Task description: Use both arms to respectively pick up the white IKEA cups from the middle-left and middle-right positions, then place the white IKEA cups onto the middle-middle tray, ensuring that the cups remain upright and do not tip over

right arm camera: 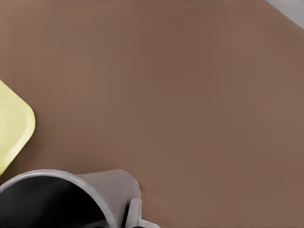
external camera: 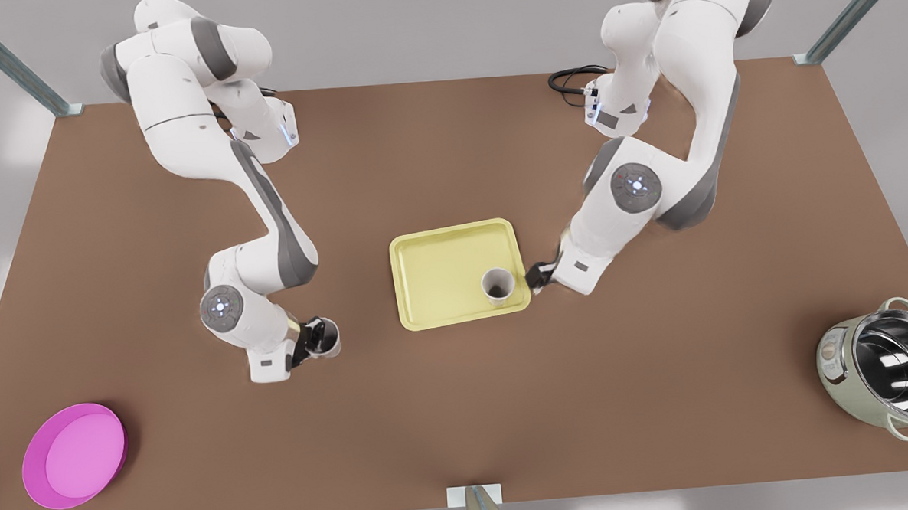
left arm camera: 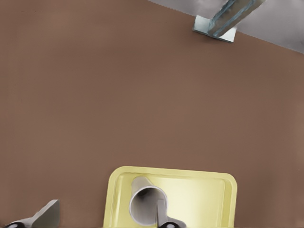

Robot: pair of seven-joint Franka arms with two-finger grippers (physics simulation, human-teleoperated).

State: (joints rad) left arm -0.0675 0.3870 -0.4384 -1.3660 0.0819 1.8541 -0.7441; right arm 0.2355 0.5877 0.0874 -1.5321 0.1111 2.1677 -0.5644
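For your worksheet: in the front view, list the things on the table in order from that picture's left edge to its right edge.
Magenta plate → right gripper holding a white cup → yellow tray → white cup on the tray → left gripper → steel pot.

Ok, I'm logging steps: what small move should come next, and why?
Probably the right hand, closed on the second cup, should carry it upright toward the tray. One cup already stands there, with the left hand open beside it, and the tray's front-view left half is bare.
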